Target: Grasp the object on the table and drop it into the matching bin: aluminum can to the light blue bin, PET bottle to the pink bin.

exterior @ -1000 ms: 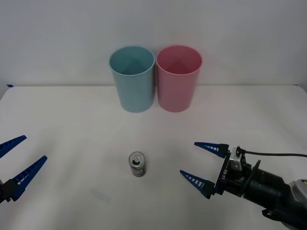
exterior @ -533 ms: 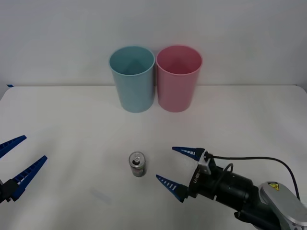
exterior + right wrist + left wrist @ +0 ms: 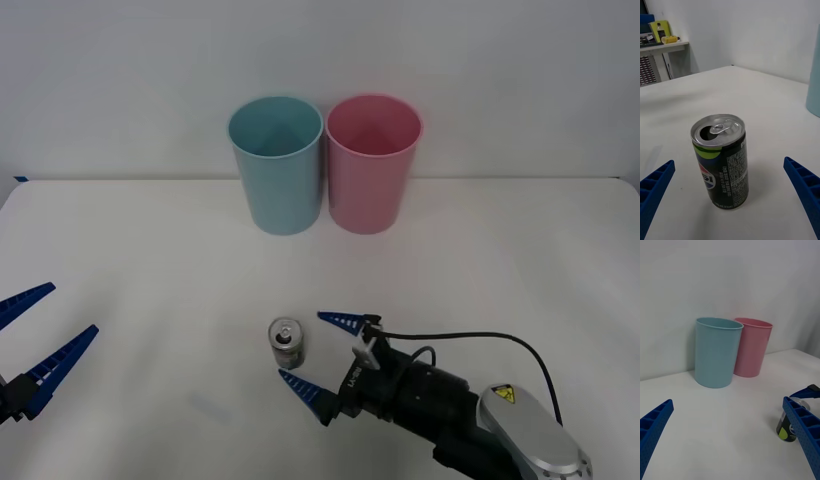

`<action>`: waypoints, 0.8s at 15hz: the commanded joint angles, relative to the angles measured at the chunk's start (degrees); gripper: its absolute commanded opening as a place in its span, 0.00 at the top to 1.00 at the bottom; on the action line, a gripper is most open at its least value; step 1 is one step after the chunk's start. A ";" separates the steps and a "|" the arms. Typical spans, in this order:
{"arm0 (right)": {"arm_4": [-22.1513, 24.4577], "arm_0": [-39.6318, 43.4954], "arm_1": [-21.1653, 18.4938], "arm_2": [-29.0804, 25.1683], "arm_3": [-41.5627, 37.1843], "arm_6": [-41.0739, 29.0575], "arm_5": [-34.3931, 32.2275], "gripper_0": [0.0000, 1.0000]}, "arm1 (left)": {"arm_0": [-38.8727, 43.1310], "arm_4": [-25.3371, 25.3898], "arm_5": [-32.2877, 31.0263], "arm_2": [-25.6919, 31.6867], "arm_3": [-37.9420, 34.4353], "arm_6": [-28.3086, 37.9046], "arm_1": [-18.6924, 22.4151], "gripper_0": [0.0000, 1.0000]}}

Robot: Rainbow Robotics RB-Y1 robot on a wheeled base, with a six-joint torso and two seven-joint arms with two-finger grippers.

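Note:
The aluminum can (image 3: pixel 287 344) stands upright on the white table (image 3: pixel 140 260), small and dark with a silver pull-tab top; the right wrist view shows it close up (image 3: pixel 721 161). My right gripper (image 3: pixel 312 352) is open just right of the can, its blue fingers (image 3: pixel 306 394) reaching toward both sides of it without touching. My left gripper (image 3: pixel 35 335) hangs open at the table's left edge, far from the can. The light blue bin (image 3: pixel 276 165) and the pink bin (image 3: pixel 372 163) stand side by side at the back, also seen as the light blue bin (image 3: pixel 717 351) and pink bin (image 3: pixel 751 347) in the left wrist view.
Bare white tabletop lies between the can and the bins. A black cable (image 3: pixel 470 340) loops over the right arm. In the right wrist view a shelf with small items (image 3: pixel 662 37) stands against the far wall.
My right gripper has travelled leftward across the table, from well right of the can to right beside it, staying open. The can, bins and left gripper have not moved.

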 commanded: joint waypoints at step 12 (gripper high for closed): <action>2.51 -5.65 5.52 0.61 8.97 1.87 2.84 1.00 | 0.00 0.00 0.00 0.00 0.00 0.00 0.00 0.00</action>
